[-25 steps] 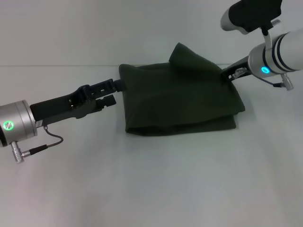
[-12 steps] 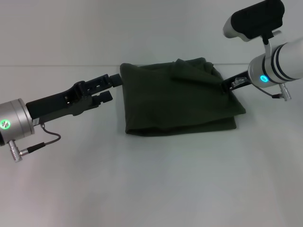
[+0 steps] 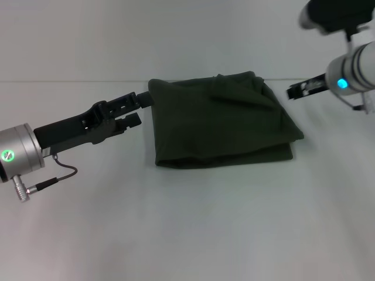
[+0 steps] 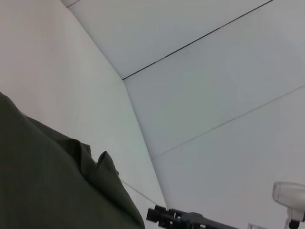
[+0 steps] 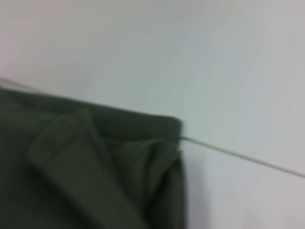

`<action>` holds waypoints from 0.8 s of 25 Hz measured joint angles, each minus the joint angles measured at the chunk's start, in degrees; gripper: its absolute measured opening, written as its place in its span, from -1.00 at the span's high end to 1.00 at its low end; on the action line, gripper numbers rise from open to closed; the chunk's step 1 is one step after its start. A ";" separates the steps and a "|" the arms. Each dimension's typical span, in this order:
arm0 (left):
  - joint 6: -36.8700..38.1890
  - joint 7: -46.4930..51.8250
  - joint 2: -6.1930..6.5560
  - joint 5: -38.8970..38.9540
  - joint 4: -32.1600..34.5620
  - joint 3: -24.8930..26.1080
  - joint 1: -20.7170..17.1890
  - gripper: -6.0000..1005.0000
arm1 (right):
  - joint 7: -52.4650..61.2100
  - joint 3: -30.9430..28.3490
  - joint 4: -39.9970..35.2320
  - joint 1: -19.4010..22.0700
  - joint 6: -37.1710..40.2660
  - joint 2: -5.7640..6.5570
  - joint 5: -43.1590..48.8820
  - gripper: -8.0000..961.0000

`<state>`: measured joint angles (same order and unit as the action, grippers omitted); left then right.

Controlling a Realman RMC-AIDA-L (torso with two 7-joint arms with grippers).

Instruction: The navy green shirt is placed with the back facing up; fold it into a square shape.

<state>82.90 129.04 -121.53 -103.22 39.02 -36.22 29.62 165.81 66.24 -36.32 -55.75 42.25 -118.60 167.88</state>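
Shirt (image 3: 220,120): folded into a rough square on the table (image 3: 187,222). Left gripper (image 3: 139,108): fingers apart, upper tip touching the shirt's corner. Right gripper (image 3: 293,92): clear of the shirt, finger state cannot be told.

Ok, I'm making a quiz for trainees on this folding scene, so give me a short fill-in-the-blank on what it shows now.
1. The navy green shirt lies folded on the ____ table.
2. The left tool sits at the shirt's ____ edge.
3. The right tool is ____ the shirt, not touching it.

Missing words: white; left; clear of
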 joint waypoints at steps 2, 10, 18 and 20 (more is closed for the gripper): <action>0.20 -0.01 -0.02 0.14 0.00 0.01 0.00 -0.74 | 1.01 -2.38 -0.11 0.16 -0.06 1.25 -0.39 0.12; 0.32 -0.02 0.41 3.13 -0.05 0.09 -1.01 -0.74 | -6.32 -6.49 -5.04 -1.67 6.94 1.21 -7.05 0.11; -0.09 -0.02 0.55 4.47 -0.12 0.18 -1.06 -0.74 | -10.34 -3.41 1.48 -5.80 0.71 -1.14 -7.26 0.12; -0.11 -0.02 0.54 4.51 -0.11 0.18 -0.81 -0.74 | -10.44 -0.05 6.00 -7.39 -3.29 -1.25 -7.24 0.12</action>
<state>82.79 129.02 -120.98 -98.71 38.90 -36.03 28.80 155.37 66.19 -30.32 -63.14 38.96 -119.85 160.64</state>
